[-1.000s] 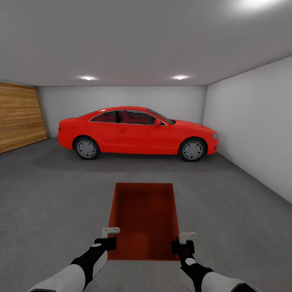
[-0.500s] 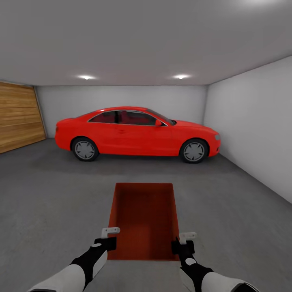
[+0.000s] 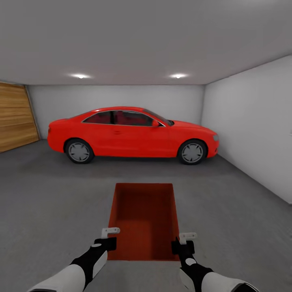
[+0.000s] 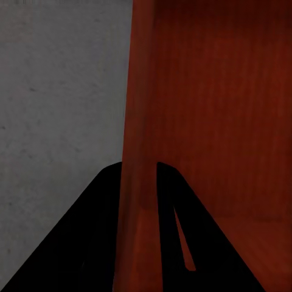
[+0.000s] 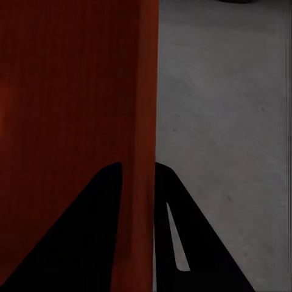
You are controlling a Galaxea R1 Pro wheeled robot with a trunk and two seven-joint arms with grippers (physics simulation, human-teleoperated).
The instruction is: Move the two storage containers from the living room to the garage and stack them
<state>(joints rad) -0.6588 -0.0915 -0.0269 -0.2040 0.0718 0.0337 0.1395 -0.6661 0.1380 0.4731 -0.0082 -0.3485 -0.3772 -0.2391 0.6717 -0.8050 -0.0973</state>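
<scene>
Leftward the red car [image 3: 132,134] and wooden door [image 3: 15,117] have slid in the head view (the camera turned). Left gripper [image 3: 109,235] and right gripper [image 3: 184,240] each clamp a side wall of the storage container [image 3: 142,219], carried above the garage's grey floor [image 3: 48,202].

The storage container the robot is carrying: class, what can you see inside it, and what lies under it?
The storage container looks empty: just its bare ribbed red bottom. Each gripper's fingers straddle a side wall. Grey garage floor surrounds it; the patch directly beneath is covered by its bottom.
</scene>
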